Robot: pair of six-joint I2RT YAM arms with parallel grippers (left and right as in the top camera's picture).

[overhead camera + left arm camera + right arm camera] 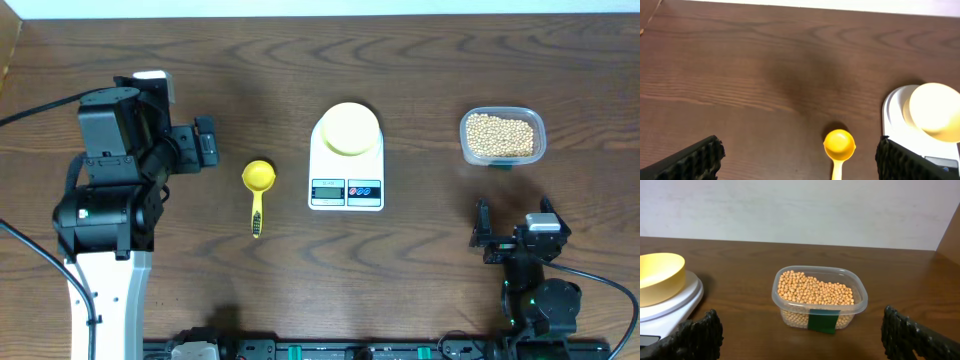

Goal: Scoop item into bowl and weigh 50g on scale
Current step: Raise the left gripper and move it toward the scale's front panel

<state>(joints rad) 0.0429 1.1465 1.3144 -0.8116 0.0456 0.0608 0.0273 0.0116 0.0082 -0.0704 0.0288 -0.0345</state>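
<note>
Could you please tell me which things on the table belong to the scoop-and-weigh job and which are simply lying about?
Belongs to the job:
- beans
- clear plastic tub holding them
- pale yellow bowl, sitting on the white digital scale
- yellow scoop

Lying about:
- no loose item that I can see
</note>
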